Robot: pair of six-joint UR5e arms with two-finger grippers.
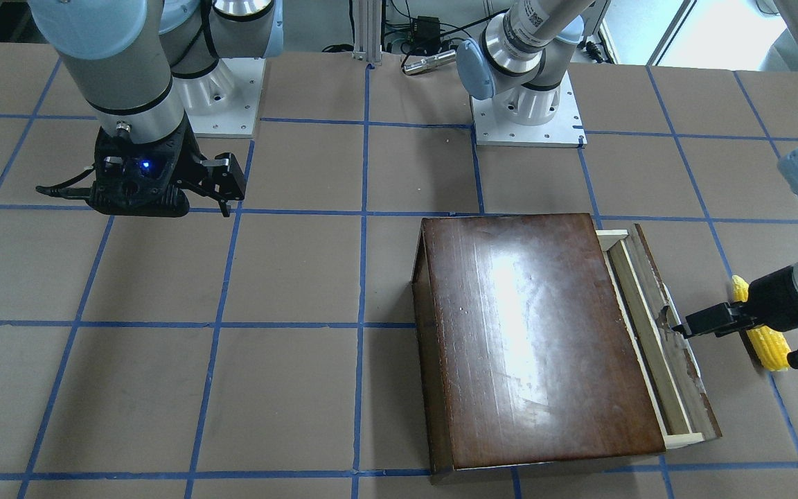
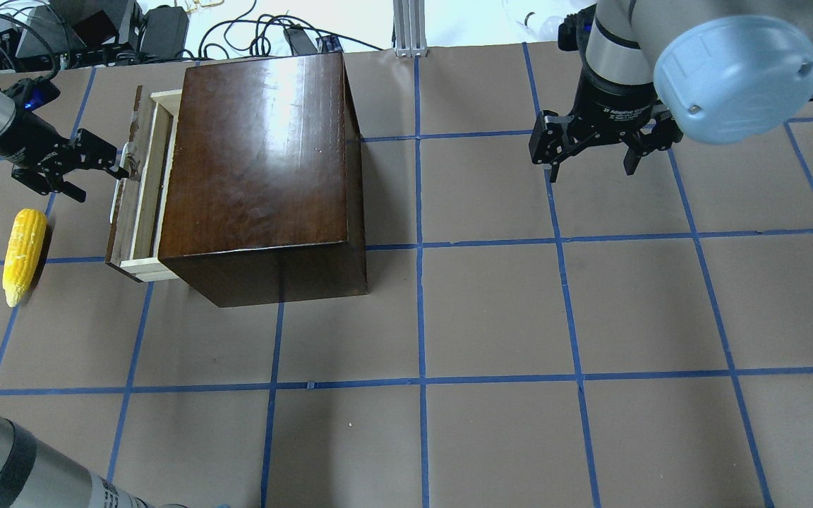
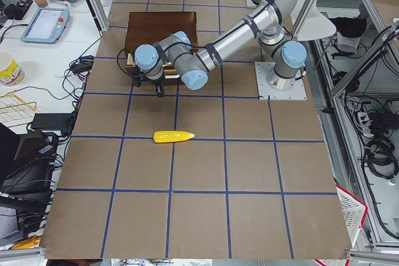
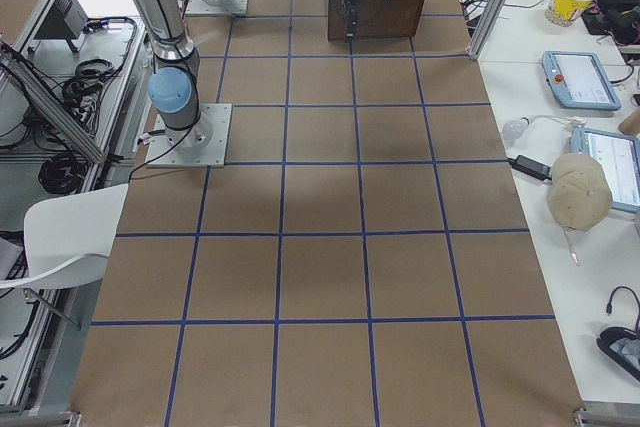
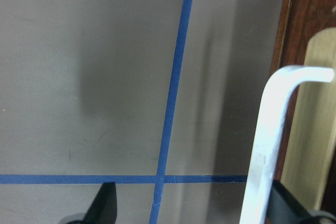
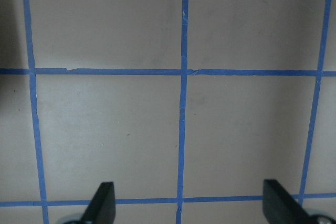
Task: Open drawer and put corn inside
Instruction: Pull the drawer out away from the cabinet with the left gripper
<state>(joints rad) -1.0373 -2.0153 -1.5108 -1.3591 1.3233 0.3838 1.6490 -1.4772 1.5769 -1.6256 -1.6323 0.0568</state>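
Note:
The dark-brown box point(image 2: 258, 155) stands at the table's left. Its drawer point(image 2: 142, 190) of pale wood is pulled out a little way; it also shows in the front view point(image 1: 648, 333). My left gripper point(image 2: 99, 178) is open at the drawer's worn front. In the left wrist view, the white handle point(image 5: 268, 145) stands between the jaws, close to the right finger point(image 5: 286, 205). The yellow corn point(image 2: 24, 254) lies on the table left of the drawer, apart from it; my left arm partly hides it in the front view point(image 1: 769, 346). My right gripper point(image 2: 590, 171) is open and empty, far to the right.
The table point(image 2: 491, 317) is brown paper with a blue tape grid. Both arm bases point(image 1: 527, 118) are bolted at the robot's edge. Cables and power bricks point(image 2: 159, 32) lie beyond the far edge behind the box.

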